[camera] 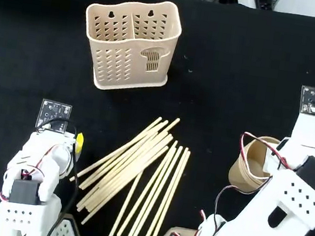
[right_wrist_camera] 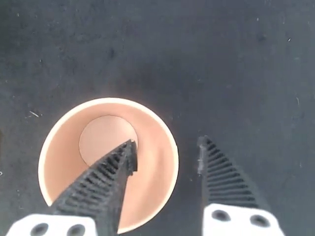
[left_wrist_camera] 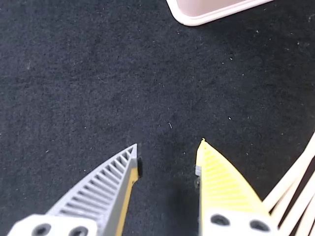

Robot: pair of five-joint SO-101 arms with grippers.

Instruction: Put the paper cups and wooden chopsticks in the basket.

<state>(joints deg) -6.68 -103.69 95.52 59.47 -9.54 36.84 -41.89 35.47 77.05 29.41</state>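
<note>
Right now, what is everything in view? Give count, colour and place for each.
basket: one, beige, upright at the far side of the table.
chopsticks: a loose pile, too overlapped to count, pale wood, lying mid-table in front of the basket.
paper cup: one, tan, standing beside the chopsticks under the right arm.
table: one, covered in black cloth.
arms: two, white, at the near edge.
left claw: one, grey and yellow fingers, open over bare cloth beside the chopsticks.
right claw: one, black fingers, open, one finger above the cup's mouth and the other above the cloth beside it.
</note>
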